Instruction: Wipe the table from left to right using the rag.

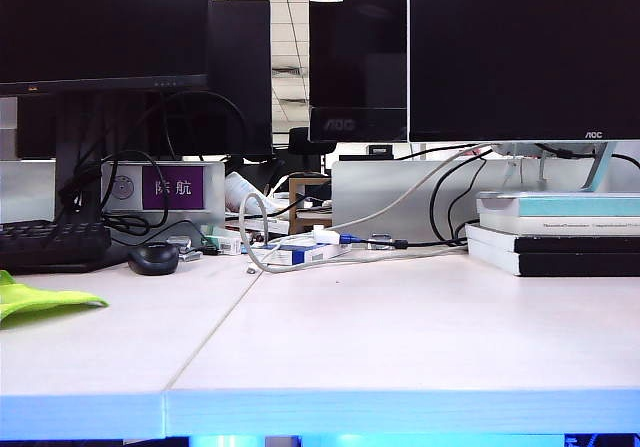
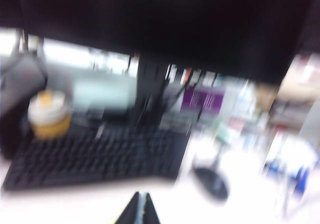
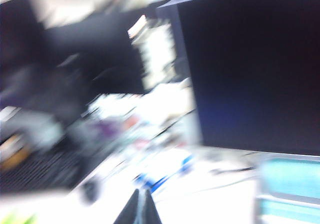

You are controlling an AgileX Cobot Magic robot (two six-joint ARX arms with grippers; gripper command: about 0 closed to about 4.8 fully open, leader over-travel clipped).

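Note:
The rag (image 1: 38, 298), bright yellow-green and fuzzy, lies on the pale two-panel table (image 1: 400, 337) at its far left edge in the exterior view; a blurred sliver of it shows in the right wrist view as the rag (image 3: 17, 219). Neither arm appears in the exterior view. In the blurred left wrist view my left gripper (image 2: 141, 198) is shut with nothing between its black fingers, over the table in front of a black keyboard (image 2: 95, 156). My right gripper (image 3: 142, 195) is likewise shut and empty, above the table's middle.
A black keyboard (image 1: 50, 242) and mouse (image 1: 153, 258) sit behind the rag. Cables and small boxes (image 1: 310, 247) clutter the back centre. A stack of books (image 1: 560, 232) stands at the right. Monitors (image 1: 520, 52) line the back.

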